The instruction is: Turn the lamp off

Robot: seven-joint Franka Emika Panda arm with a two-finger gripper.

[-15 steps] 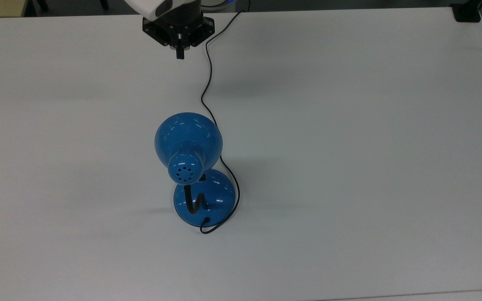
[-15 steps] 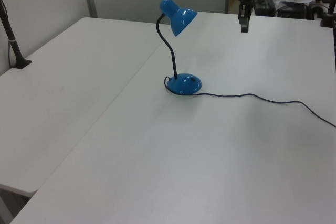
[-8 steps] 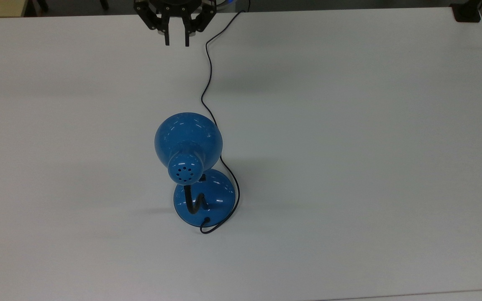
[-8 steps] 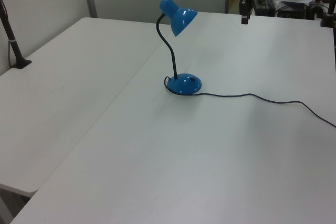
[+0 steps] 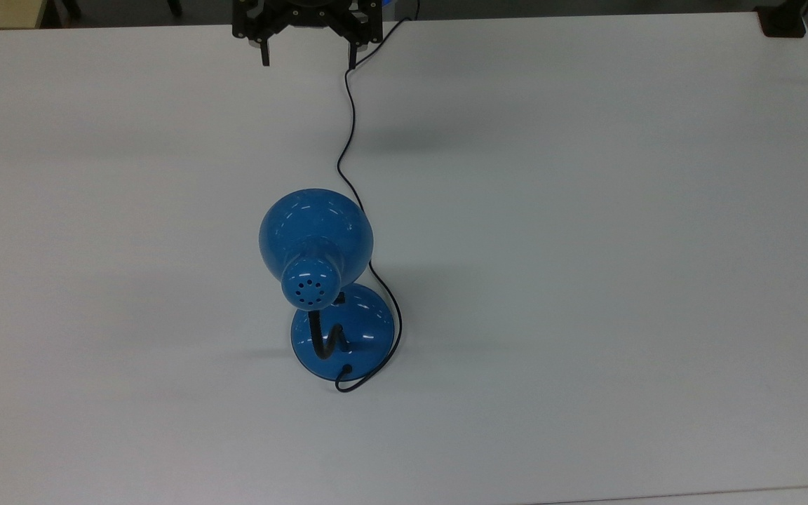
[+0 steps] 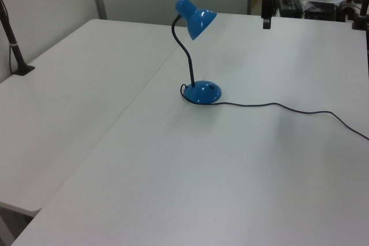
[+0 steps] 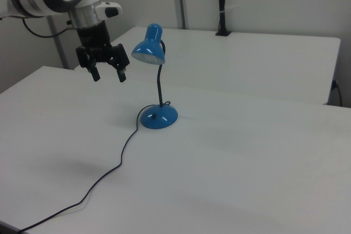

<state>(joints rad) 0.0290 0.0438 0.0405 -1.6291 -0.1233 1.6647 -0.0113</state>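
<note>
Left to right in the right view: the gripper (image 7: 108,75) hangs high off the table (image 7: 247,152), fingers spread wide, nothing between them. Next, the lamp (image 7: 155,80) stands upright mid-table, well apart from it, cord (image 7: 118,163) trailing off its base (image 7: 159,117). The switch looks to be the dark spot on that base. Best approach, I'd say: pinch the fingers together, come down clear of the shade (image 5: 315,235), press gently so the lamp doesn't skid.

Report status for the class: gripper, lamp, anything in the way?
Gripper open, high, apart from lamp. Lamp upright on table. Cord trails beneath gripper.
</note>
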